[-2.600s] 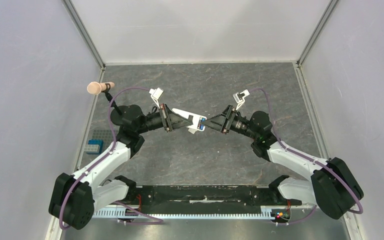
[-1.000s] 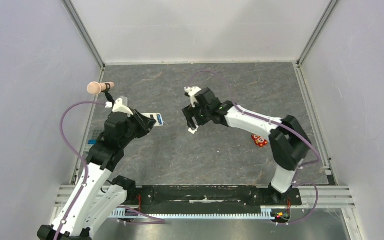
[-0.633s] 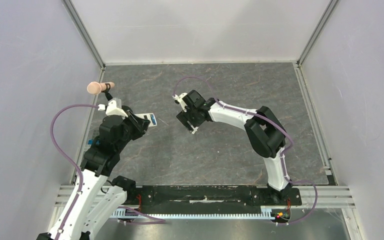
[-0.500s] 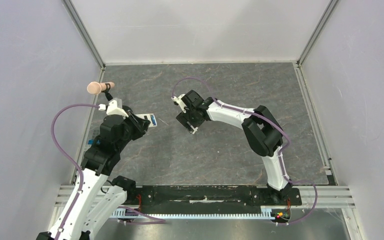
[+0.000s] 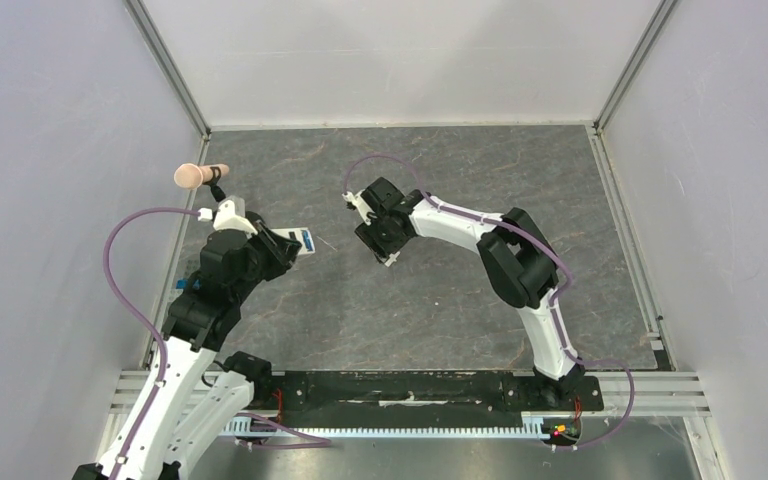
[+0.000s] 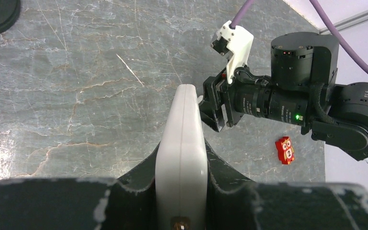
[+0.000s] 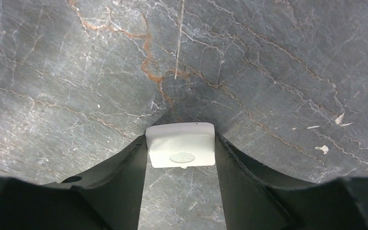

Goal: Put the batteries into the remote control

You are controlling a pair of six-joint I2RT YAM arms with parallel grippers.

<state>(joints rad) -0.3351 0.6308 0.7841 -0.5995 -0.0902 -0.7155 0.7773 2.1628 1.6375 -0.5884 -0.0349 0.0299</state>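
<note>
Top view: the left gripper clamps the slim white rectangular remote control; its bluish tip is too small to read. Left wrist: remote edge-on, face hidden. Right wrist: the right gripper is closing on a small white plastic cover.

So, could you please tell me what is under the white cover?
Only grey table shows around the cover, which the right gripper is closing on. The patch directly beneath it is covered, so contact cannot be judged.

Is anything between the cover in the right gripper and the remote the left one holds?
Nothing visible. Only an open gap separates the cover from the remote; the owl piece lies well aside.
</note>
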